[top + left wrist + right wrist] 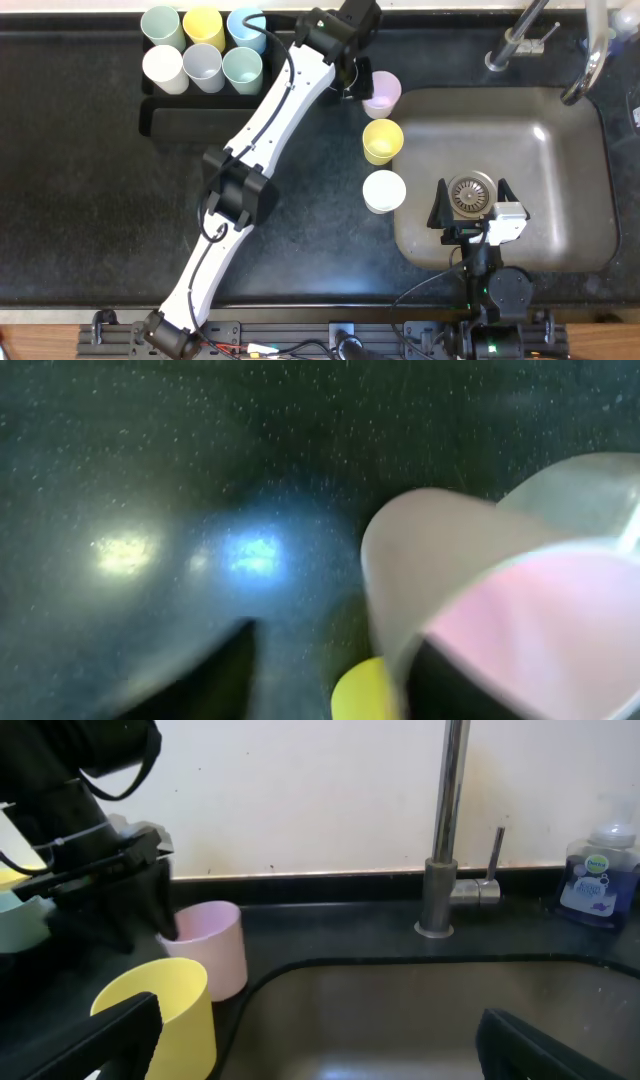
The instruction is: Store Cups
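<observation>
Straddling the rim of the pink cup [383, 92], left gripper [352, 88] looks part-open; right gripper [471, 205] hangs wide open over the sink [560, 130].

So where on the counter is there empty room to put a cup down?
Widest bare patch: the black speckled countertop in front of the black cup tray, left of the left arm. The steel sink has bare floor beside the right gripper too. Crowded: the sink's left rim, with the pink plastic cup, yellow cup, white cup and left gripper.
</observation>
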Available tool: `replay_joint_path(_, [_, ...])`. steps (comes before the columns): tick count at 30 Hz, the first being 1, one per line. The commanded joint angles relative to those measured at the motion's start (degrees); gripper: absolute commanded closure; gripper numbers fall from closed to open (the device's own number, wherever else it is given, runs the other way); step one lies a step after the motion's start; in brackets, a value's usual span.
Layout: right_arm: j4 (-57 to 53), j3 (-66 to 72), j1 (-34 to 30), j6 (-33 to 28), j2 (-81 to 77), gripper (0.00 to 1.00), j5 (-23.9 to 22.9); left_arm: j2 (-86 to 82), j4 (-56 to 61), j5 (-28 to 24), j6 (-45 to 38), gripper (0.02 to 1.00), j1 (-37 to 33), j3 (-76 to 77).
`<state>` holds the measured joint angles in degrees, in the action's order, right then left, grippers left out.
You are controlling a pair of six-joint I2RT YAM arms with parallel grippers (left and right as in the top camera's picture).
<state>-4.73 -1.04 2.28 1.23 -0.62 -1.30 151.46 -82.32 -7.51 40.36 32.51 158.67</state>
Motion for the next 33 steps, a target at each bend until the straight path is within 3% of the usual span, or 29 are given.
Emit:
replay_joint_path(1, [0.3,0.8,-0.1,-0.4,0.4,0.003,0.3,1.0,1.7,0.2,-0.5,0.982,-0.5,1.4])
replay_joint_path(7, [0.3,0.8,-0.1,-0.4,0.4,0.003,0.3,-4.6,-0.2,2.3,-1.5,0.982,-3.1,5.3])
replay_joint_path(13, [0.3,0.8,-0.1,-0.4,0.4,0.005,0.3,-21.4,-9.0,6.3,-1.3,0.982,-8.8,5.6])
replay_joint_path(17, [0.3,0.8,-0.1,-0.4,0.4,0.003,0.3,-34.0,-14.6,13.9,-3.1,0.982,-13.1,4.2])
replay_joint_path(19, [0.3,0.8,-0.1,-0.4,0.4,0.003,0.3,-40.6,-14.7,19.8,-2.8,0.982,-15.6,-0.3])
replay_joint_path(21, [0.3,0.8,-0.1,-0.4,0.4,0.005,0.3,-47.6,-14.7,22.3,-2.2,0.982,-19.3,-8.5])
replay_joint_path(27, [0.3,0.8,-0.1,-0.4,0.4,0.003,0.3,-66.6,-8.5,20.7,1.0,0.982,-35.5,-46.1])
replay_joint_path(33, [0.3,0.8,-0.1,-0.4,0.4,0.003,0.3,-70.2,10.5,6.9,-4.1,0.982,-44.3,-67.5])
